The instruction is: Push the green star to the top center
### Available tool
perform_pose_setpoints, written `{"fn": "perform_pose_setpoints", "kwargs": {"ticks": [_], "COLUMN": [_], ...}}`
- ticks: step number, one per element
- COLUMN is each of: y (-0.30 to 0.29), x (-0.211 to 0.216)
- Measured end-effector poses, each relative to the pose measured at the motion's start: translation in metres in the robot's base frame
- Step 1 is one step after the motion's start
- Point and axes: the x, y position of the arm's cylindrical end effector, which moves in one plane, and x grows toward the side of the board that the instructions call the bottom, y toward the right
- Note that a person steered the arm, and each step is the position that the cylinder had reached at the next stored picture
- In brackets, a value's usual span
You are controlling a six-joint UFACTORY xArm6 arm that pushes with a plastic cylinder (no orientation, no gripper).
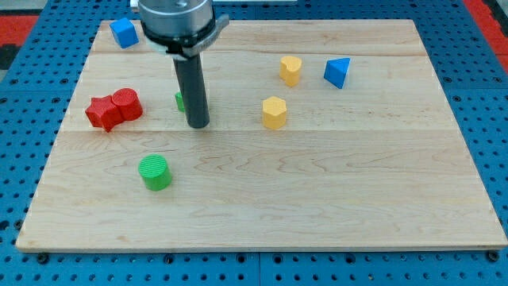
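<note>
The green star [181, 101] lies left of the board's middle, mostly hidden behind my dark rod; only a small green edge shows at the rod's left side. My tip [198, 125] rests on the board right against the star, just to its lower right. The top centre of the wooden board [262, 36] lies up and to the right of the star.
A red star [101, 113] and a red cylinder [127, 103] touch at the left. A green cylinder [155, 172] sits below the tip. A blue cube [124, 32] is at top left. Two yellow blocks [290, 70] [275, 112] and a blue triangle [337, 72] lie to the right.
</note>
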Motion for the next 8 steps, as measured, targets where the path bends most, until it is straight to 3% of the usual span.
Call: {"fn": "perform_pose_setpoints", "kwargs": {"ticks": [1, 4, 5, 6, 7, 8], "y": [-0.030, 0.056, 0.056, 0.066, 0.013, -0.001], "x": [-0.009, -0.108, -0.153, -0.158, -0.157, -0.183]}}
